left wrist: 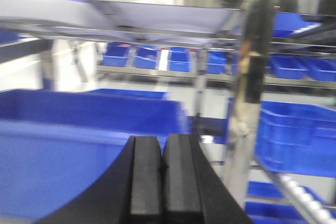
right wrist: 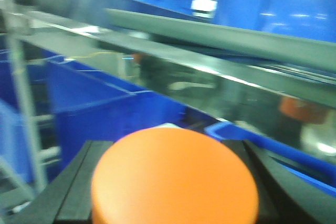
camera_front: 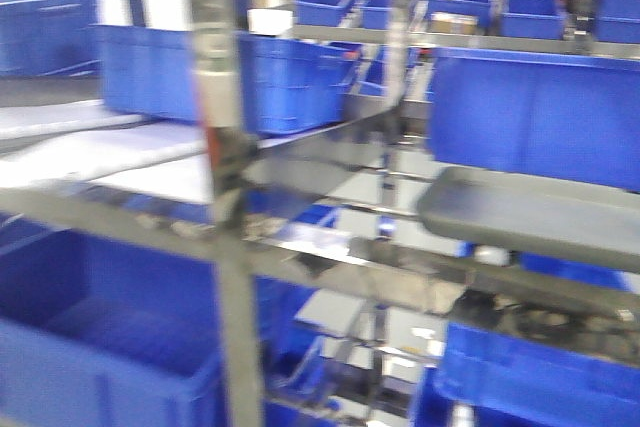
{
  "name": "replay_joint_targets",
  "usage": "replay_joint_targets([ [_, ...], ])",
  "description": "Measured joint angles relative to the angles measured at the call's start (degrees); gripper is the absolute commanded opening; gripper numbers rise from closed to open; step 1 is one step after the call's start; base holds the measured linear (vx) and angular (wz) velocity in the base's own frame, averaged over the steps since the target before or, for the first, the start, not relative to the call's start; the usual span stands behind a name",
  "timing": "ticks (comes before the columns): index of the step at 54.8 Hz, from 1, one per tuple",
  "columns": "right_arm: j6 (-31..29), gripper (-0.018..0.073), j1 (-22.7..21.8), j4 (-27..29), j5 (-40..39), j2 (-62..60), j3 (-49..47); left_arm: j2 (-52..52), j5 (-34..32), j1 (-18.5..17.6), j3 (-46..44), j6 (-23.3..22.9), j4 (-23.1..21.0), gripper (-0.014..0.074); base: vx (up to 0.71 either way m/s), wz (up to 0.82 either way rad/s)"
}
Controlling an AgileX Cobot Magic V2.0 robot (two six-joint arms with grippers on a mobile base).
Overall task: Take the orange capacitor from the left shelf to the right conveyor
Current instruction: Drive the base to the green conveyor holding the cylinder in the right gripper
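Observation:
The orange capacitor [right wrist: 175,178] fills the bottom of the right wrist view, its round flat top facing the camera. My right gripper [right wrist: 173,182] is shut on it, with one dark finger on each side. The left shelf [camera_front: 230,247] stands close in front, steel-framed, with its shallow grey tray [camera_front: 530,212] at the right. My left gripper [left wrist: 161,169] is shut with its pads together and nothing between them, in front of a blue bin. The right conveyor is out of view. Neither gripper shows in the front view. All views are blurred.
Blue bins [camera_front: 290,82] fill the rack's levels, with a big one [camera_front: 100,347] at the lower left and another [camera_front: 535,117] above the grey tray. A steel upright [left wrist: 252,87] stands just right of my left gripper. Steel rails [right wrist: 210,61] cross above the capacitor.

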Motion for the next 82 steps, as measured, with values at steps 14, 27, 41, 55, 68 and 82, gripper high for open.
replay_joint_targets([
  [14,0.0,-0.0008,0.0,0.0,0.0,0.0,0.0,0.0,0.0,0.0,0.0,0.0,0.0,-0.0006,-0.17,0.62],
  [27,0.1,-0.0008,0.0,0.0,0.0,0.0,0.0,0.0,0.0,0.0,0.0,0.0,0.0,-0.0006,-0.18,0.7],
  [41,0.1,-0.0008,0.0,0.0,0.0,0.0,0.0,0.0,0.0,0.0,0.0,0.0,0.0,-0.0006,-0.18,0.7],
  [55,0.1,-0.0008,0.0,0.0,-0.1,0.0,0.1,0.0,0.0,0.0,0.0,0.0,0.0,-0.0006,-0.16,0.6],
  [68,0.1,-0.0008,0.0,0.0,-0.2,0.0,0.1,0.0,0.0,0.0,0.0,0.0,0.0,-0.0006,-0.12,0.45],
  [82,0.1,-0.0008,0.0,0.0,-0.2,0.0,0.1,0.0,0.0,0.0,0.0,0.0,0.0,-0.0006,-0.05,0.31],
])
